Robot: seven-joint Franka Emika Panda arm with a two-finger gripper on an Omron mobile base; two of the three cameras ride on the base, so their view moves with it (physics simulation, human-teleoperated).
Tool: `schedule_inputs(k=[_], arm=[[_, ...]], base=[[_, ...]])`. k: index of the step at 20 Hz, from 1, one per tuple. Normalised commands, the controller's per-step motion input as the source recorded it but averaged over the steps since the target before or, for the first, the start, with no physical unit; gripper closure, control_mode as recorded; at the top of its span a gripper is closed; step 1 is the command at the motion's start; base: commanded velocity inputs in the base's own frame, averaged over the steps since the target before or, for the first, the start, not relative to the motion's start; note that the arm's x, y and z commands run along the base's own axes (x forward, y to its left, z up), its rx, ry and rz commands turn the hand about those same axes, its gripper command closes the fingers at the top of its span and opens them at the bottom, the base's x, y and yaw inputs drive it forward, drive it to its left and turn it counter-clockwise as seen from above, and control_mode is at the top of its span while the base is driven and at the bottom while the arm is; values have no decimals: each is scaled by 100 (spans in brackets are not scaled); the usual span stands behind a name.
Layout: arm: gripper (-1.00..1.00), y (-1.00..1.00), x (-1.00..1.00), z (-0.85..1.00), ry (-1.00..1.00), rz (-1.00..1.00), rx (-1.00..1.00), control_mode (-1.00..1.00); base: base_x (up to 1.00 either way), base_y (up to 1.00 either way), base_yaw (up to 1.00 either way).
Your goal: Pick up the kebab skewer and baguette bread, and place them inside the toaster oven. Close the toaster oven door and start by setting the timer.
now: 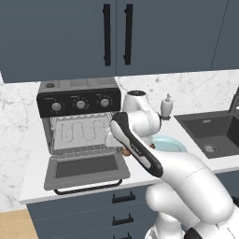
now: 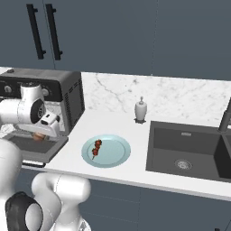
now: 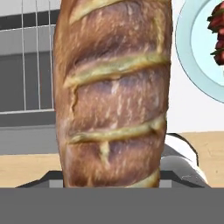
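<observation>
the toaster oven [image 1: 77, 116] is your biggest piece here, sitting on the white surface [image 2: 135, 149] with its door [image 1: 86, 170] dropped flat and the wire rack [image 1: 81, 133] bare inside. you've got a wide, low slot to aim for, and the door is hinged and stiff, so i'd guess it wants a push from under the front bar handle when its turn comes.

next down is the bread [image 3: 113, 94]. in the hand view it sits right in front of the camera, long axis running away from it, and the end effector [image 2: 43, 131] is pinching it at the open door's edge; a brown bit pokes out under the hand in the right base view. it's crusty and rigid looking, probably light, so it shouldn't sag or squash. the slashed crust gives some bite, but a round loaf can roll in a two-finger pinch, so keep the hold across the thick middle and don't swing it fast.

the pale blue plate [image 2: 115, 155] sits just right of the oven.

smallest is the kebab skewer [image 2: 96, 149], lying on that plate, well apart from the hand. thin stick, lumpy chunks, very light. i'd take it across the chunks in the middle, since the bare stick could slip or pivot between the pads.
</observation>
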Motion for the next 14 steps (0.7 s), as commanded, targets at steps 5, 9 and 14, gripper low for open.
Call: schedule_inputs(k=[5,9,14], arm=[[100,100,4,25,0,-12,0,-100],[100,96,26,5,0,-6,-4,-100],[100,62,47,-1,0,0,-6,-100]], base=[[0,0,0],[0,0,0],[0,0,0]])
